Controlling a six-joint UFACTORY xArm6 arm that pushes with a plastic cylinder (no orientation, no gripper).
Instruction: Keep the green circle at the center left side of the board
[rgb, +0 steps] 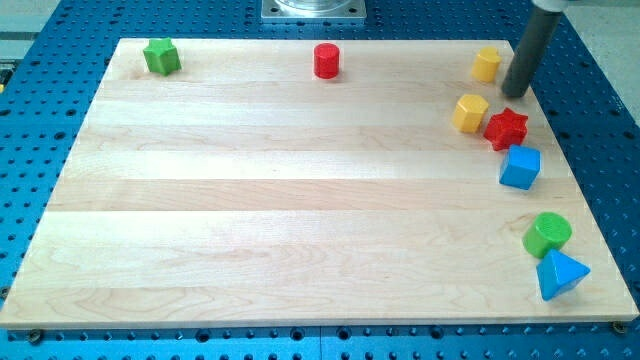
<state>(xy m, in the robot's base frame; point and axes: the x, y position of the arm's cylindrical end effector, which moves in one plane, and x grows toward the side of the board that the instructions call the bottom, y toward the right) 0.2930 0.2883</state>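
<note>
Green circle (548, 233) sits near board (250, 200) lower right edge, touching blue triangle (561, 274) below it. My tip (515, 94) at upper right, just beside yellow block (486, 64), above red star (506, 128). No gripper, only rod.

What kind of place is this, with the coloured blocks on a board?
Probably a robotics lab bench: a wooden board lies on a blue perforated metal table, and my tip, a dark rod's end, stands among small blocks near the yellow block.
</note>
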